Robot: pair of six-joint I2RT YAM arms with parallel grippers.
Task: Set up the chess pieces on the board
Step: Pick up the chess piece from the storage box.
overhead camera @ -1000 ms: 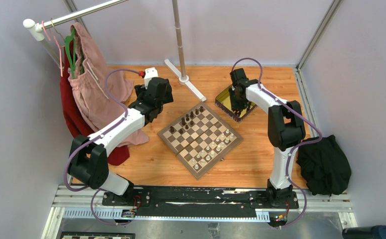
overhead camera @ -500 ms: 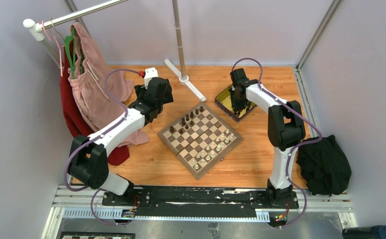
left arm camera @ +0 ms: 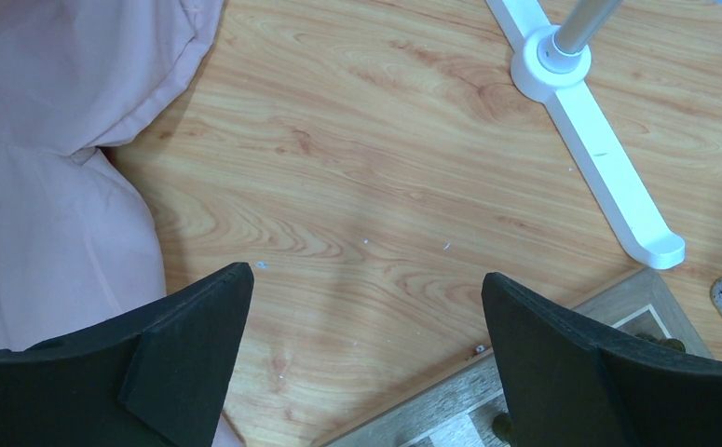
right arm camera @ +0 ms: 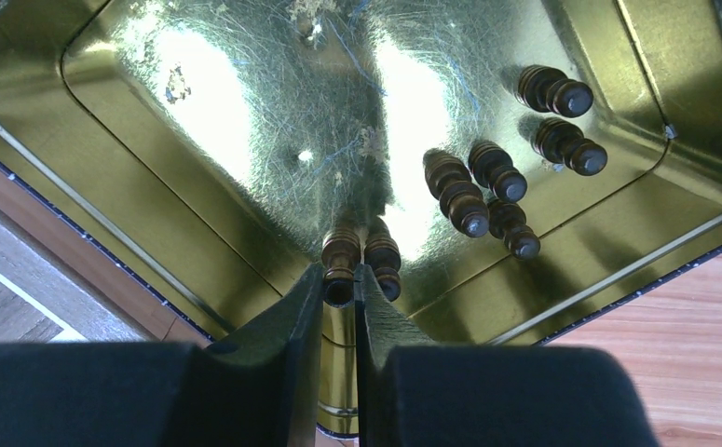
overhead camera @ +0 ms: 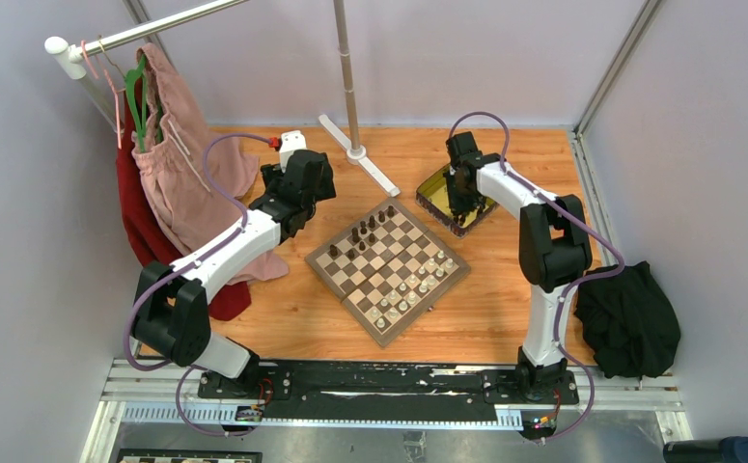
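The wooden chessboard (overhead camera: 387, 269) lies at the table's middle, with dark chessmen (overhead camera: 362, 234) on its far left squares and pale chessmen (overhead camera: 418, 286) on its near right squares. My right gripper (right arm camera: 340, 282) reaches into the yellow-gold tin (right arm camera: 245, 121) and is shut on a dark brown chess piece (right arm camera: 340, 256); a second dark piece (right arm camera: 384, 259) stands against it. Several more dark pieces (right arm camera: 492, 191) lie in the tin. In the top view the right gripper (overhead camera: 463, 204) is over the tin (overhead camera: 437, 191). My left gripper (left arm camera: 366, 307) is open and empty above bare wood just left of the board's far corner (left arm camera: 608, 312).
A white stand foot (left arm camera: 594, 140) with its pole (overhead camera: 347, 72) is behind the board. Pink cloth (left arm camera: 49, 177) and red cloth (overhead camera: 143, 231) hang from a rack at the left. A black cloth (overhead camera: 630, 318) lies at the right table edge.
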